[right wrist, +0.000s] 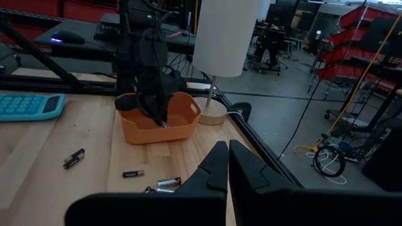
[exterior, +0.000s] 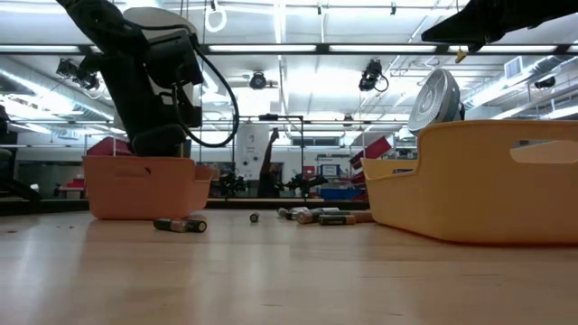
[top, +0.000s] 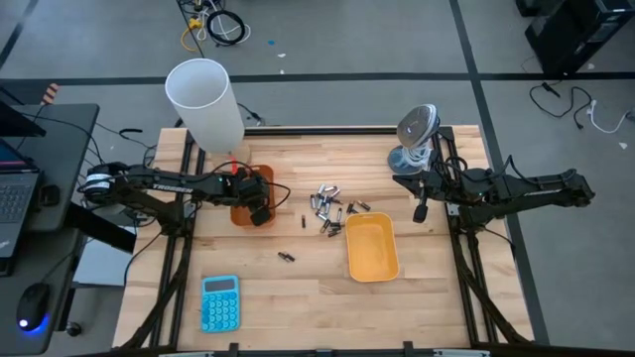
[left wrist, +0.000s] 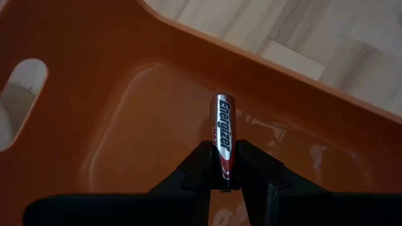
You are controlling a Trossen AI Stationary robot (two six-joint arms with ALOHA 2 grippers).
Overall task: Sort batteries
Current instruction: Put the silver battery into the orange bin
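Observation:
My left gripper (top: 260,210) reaches down into the orange tray (top: 241,211) at the table's left middle, shut on a silver-and-red battery (left wrist: 223,119). Several loose batteries (top: 327,206) lie in a cluster at the table's middle, beside the yellow tray (top: 371,248). Two more batteries lie side by side nearer the front. My right gripper (top: 421,210) hangs shut above the table at the right, holding nothing; its fingers (right wrist: 217,164) are closed together. My left gripper pinches the battery's near end (left wrist: 225,168) between its two fingers (left wrist: 202,160). The battery lies along the fingers and sticks out past their tips. The fingers slant down into the orange tray (left wrist: 125,94) from above. The battery hangs above the tray's floor.
A lamp with a white shade (top: 203,99) stands just behind the orange tray. A small fan (top: 417,134) stands at the back right, and a blue calculator (top: 219,302) lies at the front left. Bare wood lies between the trays and the front edge.

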